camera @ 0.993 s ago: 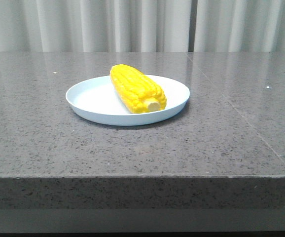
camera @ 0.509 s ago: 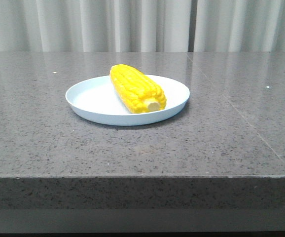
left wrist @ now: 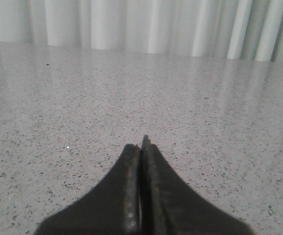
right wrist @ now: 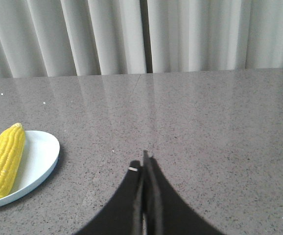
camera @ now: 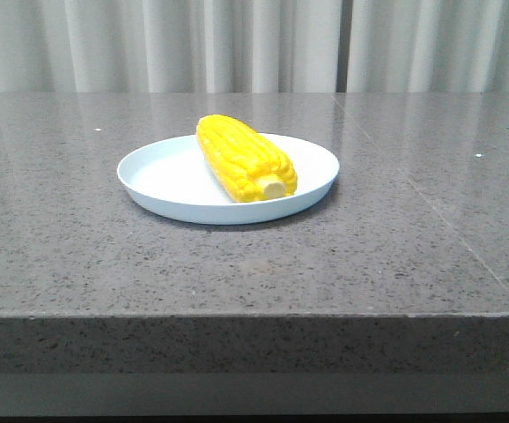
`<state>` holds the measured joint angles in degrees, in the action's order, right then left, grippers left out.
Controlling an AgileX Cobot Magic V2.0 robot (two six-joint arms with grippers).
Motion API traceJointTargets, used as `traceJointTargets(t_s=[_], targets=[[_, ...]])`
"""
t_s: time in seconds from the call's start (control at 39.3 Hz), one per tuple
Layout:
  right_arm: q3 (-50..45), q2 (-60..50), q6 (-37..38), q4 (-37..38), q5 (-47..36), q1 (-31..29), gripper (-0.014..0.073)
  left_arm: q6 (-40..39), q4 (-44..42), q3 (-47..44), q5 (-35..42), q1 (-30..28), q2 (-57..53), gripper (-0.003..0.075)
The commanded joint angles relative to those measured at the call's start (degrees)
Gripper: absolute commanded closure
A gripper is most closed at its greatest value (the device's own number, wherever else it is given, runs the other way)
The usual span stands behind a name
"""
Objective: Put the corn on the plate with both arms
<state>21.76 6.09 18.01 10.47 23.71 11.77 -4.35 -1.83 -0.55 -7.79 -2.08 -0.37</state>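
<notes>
The corn (camera: 244, 159) already lies on the plate (camera: 158, 181), slanted across it with its pale stub end toward the camera and its length inside the rim. The placing looks finished, so the step in hand is to stay clear and leave it undisturbed.

Your left end effector (left wrist: 142, 147) has its two fingers pressed together with nothing between them. Ahead of it you see only bare bench (left wrist: 205, 112) and the curtain (left wrist: 131, 24) beyond; neither the plate nor the cob shows in its view, so it is well apart from both.

Your right end effector (right wrist: 145, 161) is likewise closed and empty. The plate sits off to one side of it, forward of the fingertips and well apart, with the cob resting across the plate from far rim to near rim and grey bench between.

Neither arm appears in the front view, so both seem parked back from the work area. Keep them there. If you must move either arm, draw it away from the plate, not across it, and keep the fingertips off the bench surface, since a scrape could jolt the plate. The cob is round and likely to roll if the rim is bumped, and its stub end lies close to the near rim, so give the right side extra room.
</notes>
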Motion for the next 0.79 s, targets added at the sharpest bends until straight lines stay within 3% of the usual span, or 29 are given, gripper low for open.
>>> traceJointTargets(t_s=[0.0,0.13,0.2,0.33,0.76], targets=[[-1.27,0.63,-4.05,-0.52,-7.88,-0.42,0.0657,-0.21,0.34,-1.23,5.15,-0.13,-0.92,0.0741],[-8.23,0.63,-15.64,-9.15,-14.13,-1.16,0.0657,-0.21,0.34,-1.23,5.15,-0.13,-0.92,0.0741],[-12.63,0.63,-18.62,-12.27,-17.55,-2.65,0.0657,-0.21,0.34,-1.23,5.15,-0.13,-0.92,0.0741],[-18.36,0.25,-18.62,-13.88,-21.76,-5.38,0.0657,-0.21,0.34,-1.23,5.15,-0.13,-0.92,0.0741],[-22.06,-7.72,-18.62,-15.89,-19.59,-12.45,0.0657,-0.21,0.34,-1.23,5.15,-0.13,-0.92,0.0741]])
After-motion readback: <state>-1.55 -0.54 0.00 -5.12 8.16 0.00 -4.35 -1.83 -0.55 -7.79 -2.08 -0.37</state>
